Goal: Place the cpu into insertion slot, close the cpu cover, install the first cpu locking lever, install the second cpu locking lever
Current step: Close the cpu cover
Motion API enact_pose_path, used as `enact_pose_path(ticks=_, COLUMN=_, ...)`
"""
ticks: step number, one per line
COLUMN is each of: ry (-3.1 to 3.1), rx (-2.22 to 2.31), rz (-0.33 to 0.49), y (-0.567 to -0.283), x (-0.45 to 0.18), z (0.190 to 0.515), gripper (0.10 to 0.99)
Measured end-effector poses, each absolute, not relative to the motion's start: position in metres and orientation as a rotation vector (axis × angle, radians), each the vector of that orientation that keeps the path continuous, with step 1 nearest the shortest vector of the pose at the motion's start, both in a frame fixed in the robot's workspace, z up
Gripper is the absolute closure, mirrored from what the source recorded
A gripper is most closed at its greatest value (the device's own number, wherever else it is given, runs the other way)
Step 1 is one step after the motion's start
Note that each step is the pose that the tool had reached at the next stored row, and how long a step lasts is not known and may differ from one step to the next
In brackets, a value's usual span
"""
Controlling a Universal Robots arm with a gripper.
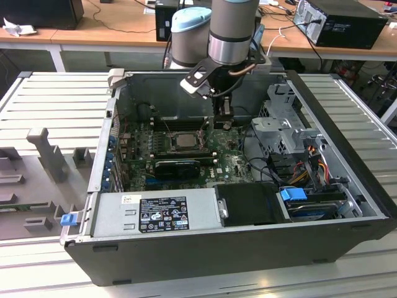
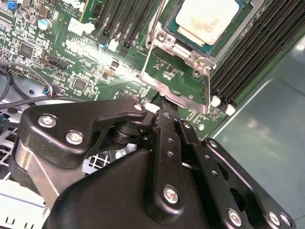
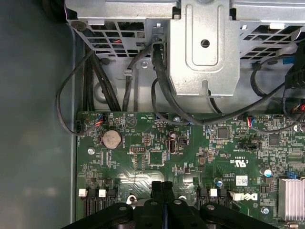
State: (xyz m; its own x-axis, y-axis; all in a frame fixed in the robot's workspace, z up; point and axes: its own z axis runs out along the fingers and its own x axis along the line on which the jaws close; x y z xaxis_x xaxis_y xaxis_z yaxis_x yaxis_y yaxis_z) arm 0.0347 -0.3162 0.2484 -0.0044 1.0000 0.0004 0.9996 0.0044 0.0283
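The cpu [image 2: 207, 19] sits in the insertion slot [image 2: 164, 37], cpu cover [image 2: 183, 99] open!
Gripper [image 2: 161, 100], fingers pressed together, noses the cover's free edge (pinching or merely touching, can't tell), hovering at 2 o'clock of the cpu in the exterior view.

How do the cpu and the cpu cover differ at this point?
The cpu is a solid pale square; the cpu cover is a bare metal frame with green board showing through its window. The cpu sits in the insertion slot; the cpu cover is swung open off it. Both are roughly square.
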Motion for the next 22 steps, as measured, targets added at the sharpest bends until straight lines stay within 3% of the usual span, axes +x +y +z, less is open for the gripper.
enact_pose_path(ticks=22, ry=2.215, rx=2.205, rz=0.037, y=-0.3161, x=0.0296, z=0.2480, gripper=0.980)
